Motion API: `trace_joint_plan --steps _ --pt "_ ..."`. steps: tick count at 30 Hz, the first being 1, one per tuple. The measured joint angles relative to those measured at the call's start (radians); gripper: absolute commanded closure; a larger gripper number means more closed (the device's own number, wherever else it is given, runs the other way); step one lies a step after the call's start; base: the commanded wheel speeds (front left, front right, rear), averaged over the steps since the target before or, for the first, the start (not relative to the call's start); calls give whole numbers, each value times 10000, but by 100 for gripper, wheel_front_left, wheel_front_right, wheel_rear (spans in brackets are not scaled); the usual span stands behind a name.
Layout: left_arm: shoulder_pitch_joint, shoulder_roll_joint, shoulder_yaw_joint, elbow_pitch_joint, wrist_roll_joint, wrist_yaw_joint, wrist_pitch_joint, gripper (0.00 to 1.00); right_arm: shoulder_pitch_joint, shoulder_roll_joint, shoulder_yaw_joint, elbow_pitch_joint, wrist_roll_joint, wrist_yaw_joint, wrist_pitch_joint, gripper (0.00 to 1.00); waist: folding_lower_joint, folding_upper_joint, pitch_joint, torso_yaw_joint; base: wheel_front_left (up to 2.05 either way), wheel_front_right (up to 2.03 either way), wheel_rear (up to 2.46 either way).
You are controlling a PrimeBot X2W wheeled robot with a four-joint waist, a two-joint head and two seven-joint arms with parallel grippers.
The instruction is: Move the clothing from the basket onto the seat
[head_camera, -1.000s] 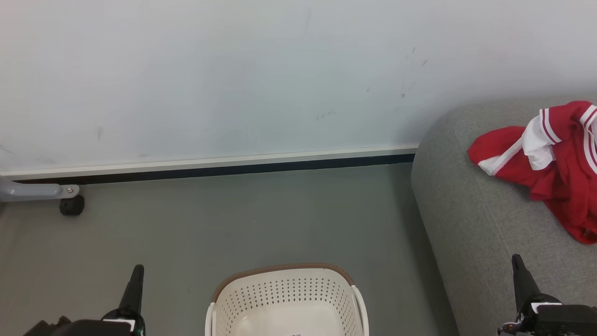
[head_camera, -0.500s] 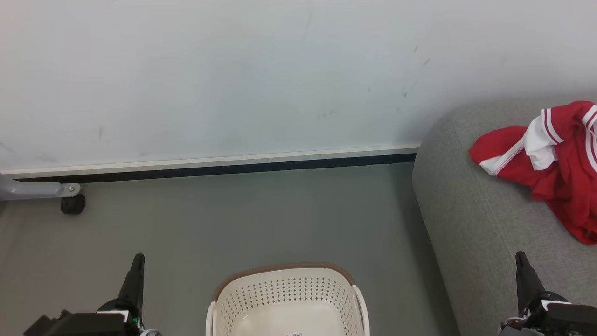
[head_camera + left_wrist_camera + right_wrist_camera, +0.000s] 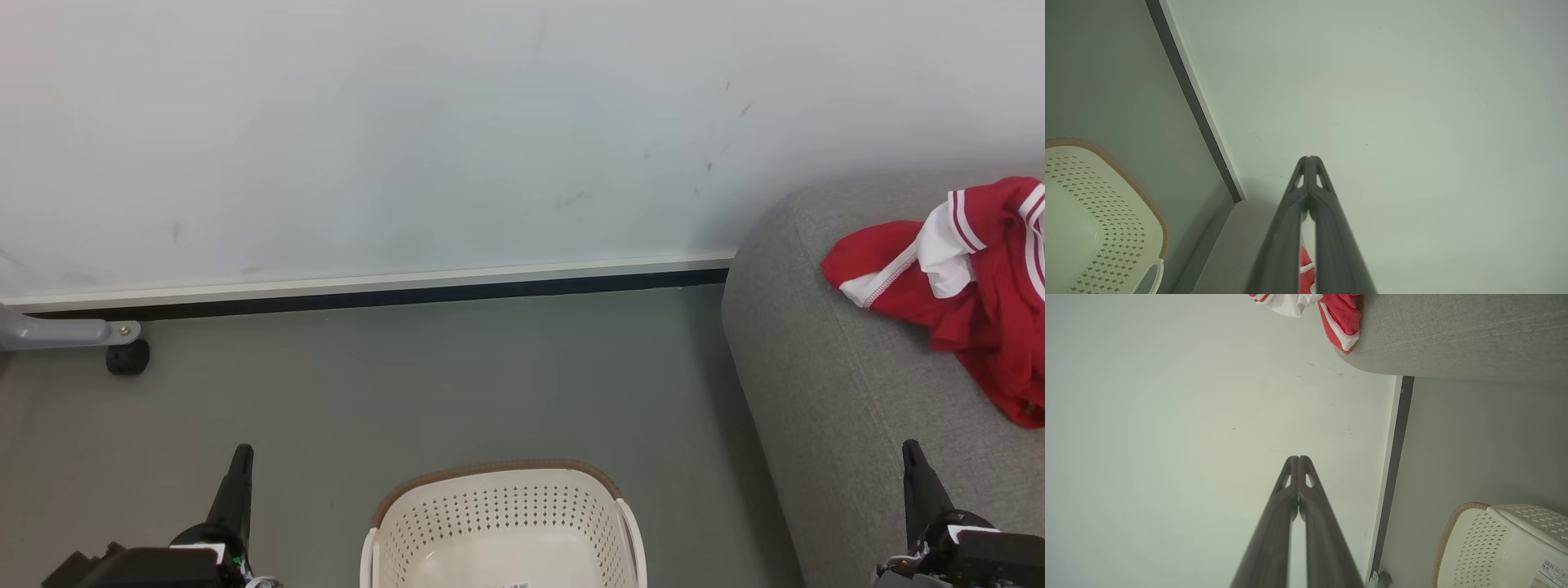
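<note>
The left gripper (image 3: 242,451) has its two dark fingers (image 3: 1331,228) pressed together at the tips with nothing between them. The right gripper (image 3: 910,447) is the same: closed tight and empty.

The basket (image 3: 490,472) stands on the grey floor (image 3: 408,384) between the two grippers, touching neither. The clothing (image 3: 971,310) lies in a crumpled red and white heap on the seat (image 3: 816,392), well to the right of the basket and ahead of the right gripper, apart from it. The part of the basket in view holds no clothing, just a small label (image 3: 1551,569) inside. Its near half is cut off by the picture's edge, so I cannot rule out something lying there.

Judging from that, the move looks not yet started. The main risk is the heap itself. In the right wrist view a red hem (image 3: 1341,330) reaches the seat's rounded edge on the side toward the wall (image 3: 1167,396). Soft cloth bunched there could slip to the floor if the seat is bumped or the right arm sweeps across it. Closed fingers pushed into the heap would drag it rather than lift it.

Both arms are held low and close to the robot's sides, fingers pointing forward toward the pale wall. The left is over bare floor, the right over the seat's near part.
</note>
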Motion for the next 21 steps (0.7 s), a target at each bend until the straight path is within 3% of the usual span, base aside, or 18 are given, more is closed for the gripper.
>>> trace_joint_plan --steps 21 --pt "0 0 0 13 0 0 0 100 0 2 2 0 2 0 0 100 0 0 -1 0 0 0 0"
